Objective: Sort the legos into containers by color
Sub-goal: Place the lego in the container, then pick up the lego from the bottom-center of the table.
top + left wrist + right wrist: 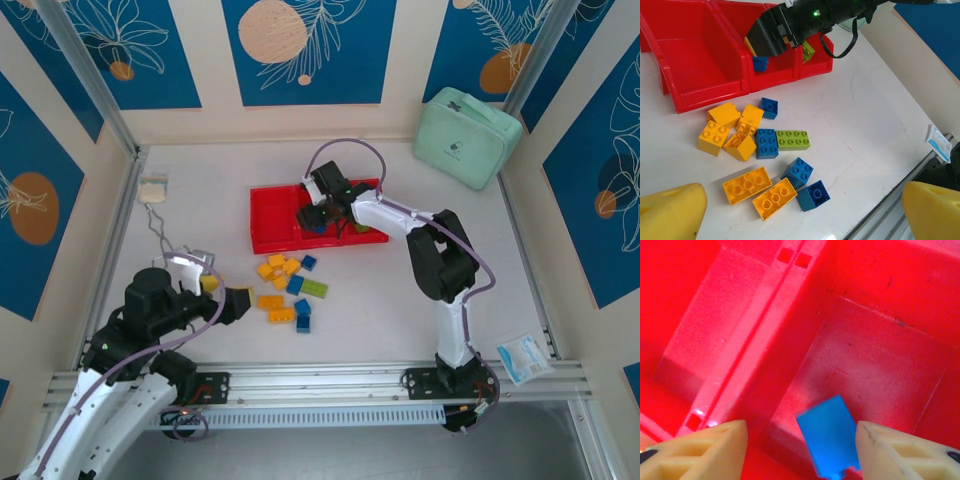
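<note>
**A:** Nearest to us, the left gripper (802,220) hangs at the near-left side of the pile. Its yellow fingertips (670,212) are spread wide with nothing between them.

**B:** Agreed. Just beyond it the loose legos (765,150) lie on the white table (875,125). We count six yellow, four blue and one long green brick (793,140), most of them touching a neighbour.

**A:** How do we reckon they will handle?

**B:** We judge them light, hard and stiff, so no squeeze should hurt them. Their walls are smooth, though, and may slip. We would close on two opposite flat side walls, across the short width, never over the studs. The long green brick shows bare table along both long walls, so we would take that one early. The far yellow cluster is packed tight, and a finger there would likely shove its neighbours.

**A:** Farther off sits the red tray (710,95). The right gripper (325,212) hangs over its middle compartment with its jaws apart. A blue brick (830,440) sits tilted below them with a clear gap on one side, so we take it as loose, not clamped.

**B:** A small green brick (808,50) is in the right compartment, and we see no yellow in the left one. We judge the sorting barely begun.

**A:** Farthest, at the far right, rests the mint-green case (467,135), which we leave alone.
</note>
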Tool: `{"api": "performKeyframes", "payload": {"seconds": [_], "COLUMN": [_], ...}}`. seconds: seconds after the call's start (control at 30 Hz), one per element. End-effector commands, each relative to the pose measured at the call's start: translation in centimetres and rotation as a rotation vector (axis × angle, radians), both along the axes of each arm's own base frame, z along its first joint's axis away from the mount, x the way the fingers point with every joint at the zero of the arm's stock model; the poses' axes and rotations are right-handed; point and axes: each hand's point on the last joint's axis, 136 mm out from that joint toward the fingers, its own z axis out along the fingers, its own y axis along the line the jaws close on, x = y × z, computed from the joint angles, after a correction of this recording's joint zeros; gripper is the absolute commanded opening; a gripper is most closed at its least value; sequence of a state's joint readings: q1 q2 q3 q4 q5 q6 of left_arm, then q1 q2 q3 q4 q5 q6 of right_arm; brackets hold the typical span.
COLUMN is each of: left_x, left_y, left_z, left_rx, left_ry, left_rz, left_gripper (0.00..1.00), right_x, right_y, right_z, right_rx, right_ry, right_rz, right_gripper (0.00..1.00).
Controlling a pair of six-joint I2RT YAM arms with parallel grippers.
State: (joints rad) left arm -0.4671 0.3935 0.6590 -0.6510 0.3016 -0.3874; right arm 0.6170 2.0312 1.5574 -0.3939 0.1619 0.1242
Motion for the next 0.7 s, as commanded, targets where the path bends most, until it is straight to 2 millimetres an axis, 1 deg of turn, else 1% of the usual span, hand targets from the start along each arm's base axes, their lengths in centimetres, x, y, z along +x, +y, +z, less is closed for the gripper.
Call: {"api": "performKeyframes", "payload": {"seconds": [0.0, 0.03, 0.1, 0.17, 0.2, 0.23, 0.3, 0.4, 0.53, 0.6, 0.67], "left_x": [0.0, 0.0, 0.1, 0.1, 0.1, 0.1, 0.0, 0.0, 0.1, 0.1, 0.1], "left_y": [0.0, 0.1, 0.2, 0.2, 0.2, 0.2, 0.2, 0.2, 0.1, 0.1, 0.1], "left_z": [-0.3, -0.2, -0.2, -0.2, -0.2, -0.2, -0.2, -0.2, -0.3, -0.3, -0.3], "left_rx": [0.005, 0.005, 0.008, 0.008, 0.008, 0.007, 0.007, 0.006, 0.006, 0.006, 0.006], "left_ry": [-0.002, -0.004, -0.005, -0.007, -0.006, -0.007, -0.006, -0.007, -0.003, 0.000, 0.001], "left_rz": [0.003, 0.006, 0.011, 0.012, 0.014, 0.012, 0.011, 0.010, 0.008, 0.007, 0.006], "left_gripper": [0.99, 0.99, 0.99, 0.99, 0.99, 0.99, 0.99, 0.99, 0.99, 0.99, 0.99], "right_x": [-0.9, -0.9, -1.0, -1.6, -1.9, -2.2, -3.1, -5.4, -10.0, -12.4, -15.0], "right_y": [0.2, 0.0, -1.1, -1.9, -2.3, -3.2, -4.2, -5.6, -6.4, -6.1, -4.9], "right_z": [4.9, 5.5, 6.7, 7.0, 7.1, 7.2, 7.3, 7.2, 6.7, 6.3, 5.7], "right_rx": [-0.003, -0.006, -0.019, -0.044, -0.057, -0.076, -0.075, -0.050, -0.015, 0.015, 0.053], "right_ry": [-0.087, -0.089, -0.067, -0.049, -0.052, -0.049, -0.020, 0.043, 0.185, 0.245, 0.304], "right_rz": [0.011, -0.006, -0.075, -0.096, -0.115, -0.162, -0.202, -0.264, -0.340, -0.391, -0.452], "right_gripper": [0.66, 0.67, 0.73, 0.77, 0.89, 0.95, 0.95, 0.95, 0.95, 0.95, 0.96]}}
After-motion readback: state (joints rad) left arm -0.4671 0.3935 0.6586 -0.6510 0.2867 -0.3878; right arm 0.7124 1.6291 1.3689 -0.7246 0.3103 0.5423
